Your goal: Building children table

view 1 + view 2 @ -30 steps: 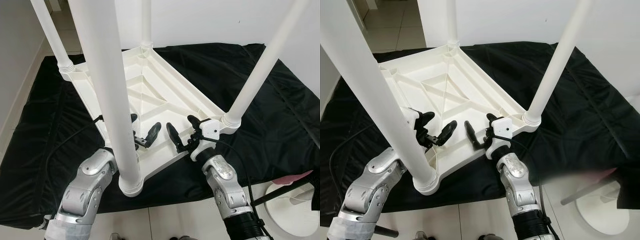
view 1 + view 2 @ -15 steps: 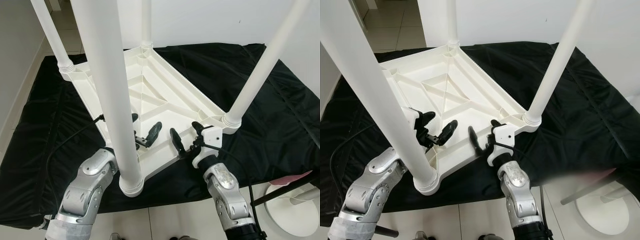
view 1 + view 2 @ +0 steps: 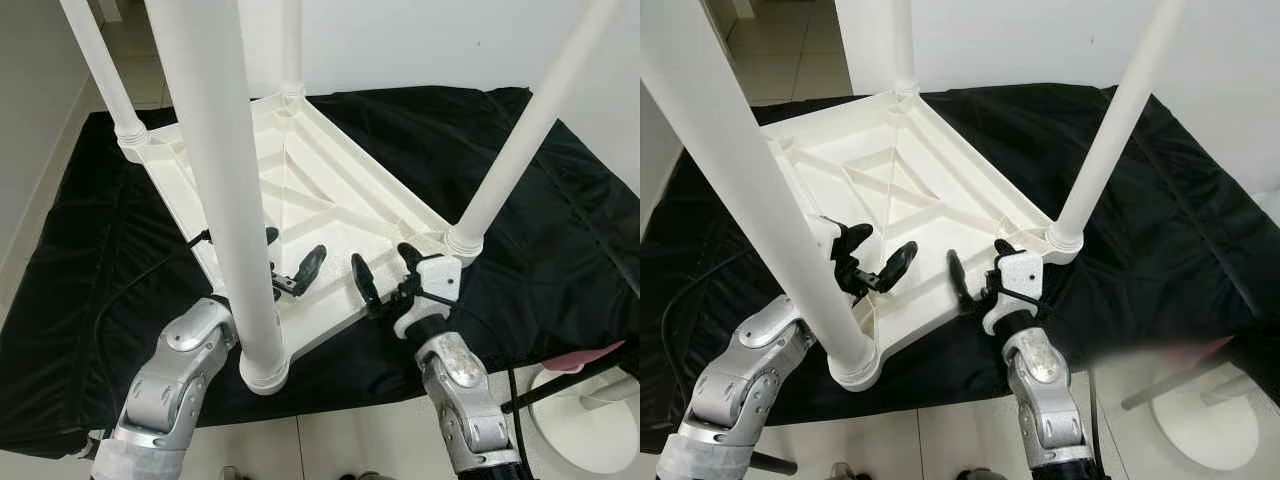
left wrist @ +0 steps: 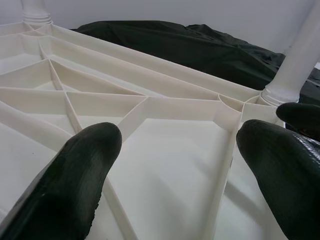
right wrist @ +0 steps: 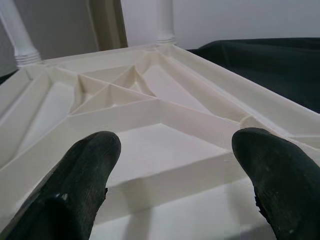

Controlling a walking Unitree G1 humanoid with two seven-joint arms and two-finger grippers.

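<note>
White plastic table (image 3: 300,190) lies upside down on a black cloth (image 3: 520,150) over a raised work table, four legs (image 3: 215,190) pointing up. Left gripper (image 3: 290,262), fingers apart, hovers over the ribbed underside near the front edge, beside the nearest leg. Right gripper (image 3: 385,270), fingers also apart and holding nothing, hangs over the same edge, near the right front leg (image 3: 510,150).

the upturned table (image 3: 330,200) is being looked down on from the head by both eyes. each wrist camera is being aimed close along its fingers (image 4: 75,190) at the same ribbed underside.
</note>
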